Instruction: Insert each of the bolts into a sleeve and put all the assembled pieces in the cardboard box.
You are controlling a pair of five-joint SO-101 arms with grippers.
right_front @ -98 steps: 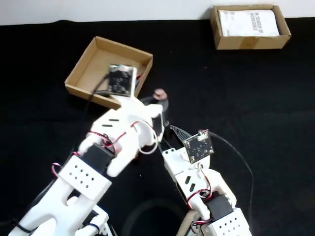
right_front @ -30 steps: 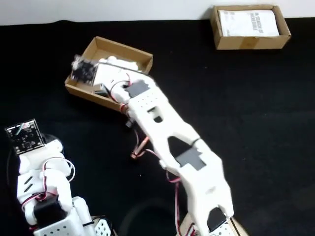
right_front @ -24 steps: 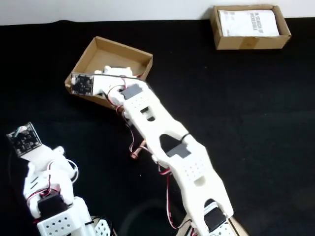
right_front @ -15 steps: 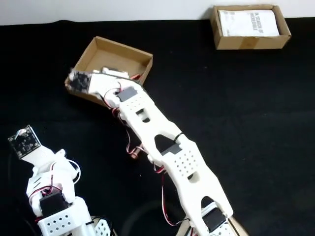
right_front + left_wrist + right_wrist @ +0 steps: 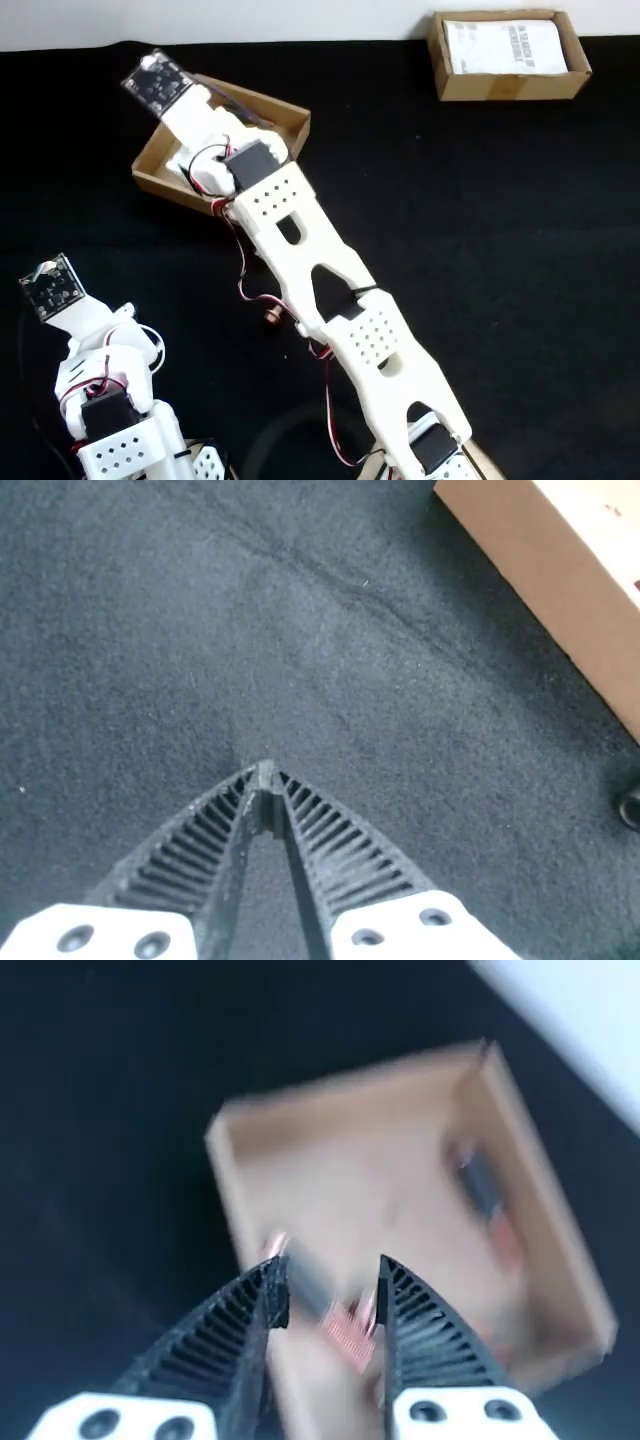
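The cardboard box (image 5: pixel 160 182) stands at the back left of the black cloth. My right arm (image 5: pixel 290 225) stretches across the table, its wrist above the box. In the right wrist view my right gripper (image 5: pixel 330 1268) hangs open over the box (image 5: pixel 380 1180). On the box floor below its fingertips lies a dark sleeve with a copper bolt (image 5: pixel 322 1302) in it. A second assembled piece (image 5: pixel 482 1195) lies farther inside. My left gripper (image 5: pixel 262 775) is shut on nothing, low over the cloth near a box wall (image 5: pixel 560 570).
A second cardboard box (image 5: pixel 508 82) with a white sheet in it stands at the back right. A small copper-coloured bit (image 5: pixel 270 318) lies on the cloth beside the right arm's red wires; I cannot tell what it is. My left arm (image 5: pixel 95 370) stands at the front left.
Earlier both arms met beside the box. Since then the left arm has drawn back to the front left, and the right wrist has swung from the cloth right of the box across to over its inside.
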